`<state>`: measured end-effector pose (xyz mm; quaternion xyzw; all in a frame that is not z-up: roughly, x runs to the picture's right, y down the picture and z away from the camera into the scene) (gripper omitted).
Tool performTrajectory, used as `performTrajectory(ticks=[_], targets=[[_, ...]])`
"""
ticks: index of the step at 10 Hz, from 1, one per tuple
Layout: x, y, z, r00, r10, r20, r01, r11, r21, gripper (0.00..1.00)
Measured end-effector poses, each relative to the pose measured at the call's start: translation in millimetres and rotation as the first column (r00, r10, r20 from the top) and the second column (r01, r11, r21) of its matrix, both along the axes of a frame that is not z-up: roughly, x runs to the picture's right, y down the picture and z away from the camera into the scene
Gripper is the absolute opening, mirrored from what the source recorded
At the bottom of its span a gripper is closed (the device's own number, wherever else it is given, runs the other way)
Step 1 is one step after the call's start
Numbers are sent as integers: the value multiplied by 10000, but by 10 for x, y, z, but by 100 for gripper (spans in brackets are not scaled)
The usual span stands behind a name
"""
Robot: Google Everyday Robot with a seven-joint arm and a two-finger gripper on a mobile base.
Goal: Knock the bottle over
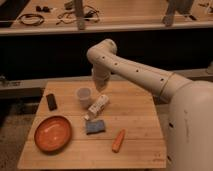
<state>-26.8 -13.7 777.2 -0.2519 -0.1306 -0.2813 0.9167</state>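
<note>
Lying toppled beside the cup [83, 95], the bottle [98, 106] sits near the gripper [100, 88], whose spread is unclear.

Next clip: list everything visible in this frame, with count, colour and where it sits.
bottle: one, whitish, appears to lie on its side just right of the cup
cup: one, translucent white, upright, back middle of the table
dark block: one, black, back left of the table
bowl: one, orange-red, front left
sponge: one, blue, in front of the bottle
carrot: one, orange, front, right of the sponge
table: one, light wood, centre of view
cables: several, dark, on the bench behind
arm: one, cream, reaching in from the right
tool: one, cream, above the cup and bottle
</note>
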Motion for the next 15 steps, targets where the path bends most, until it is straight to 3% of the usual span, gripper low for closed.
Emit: performTrajectory(ticks=[4, 7, 15], targets=[[-38, -87, 32, 9996, 140, 238, -138, 9999, -51, 24], [-32, -142, 44, 9989, 277, 366, -274, 9996, -107, 17], [-38, -157, 50, 9986, 319, 421, -314, 9994, -126, 17]])
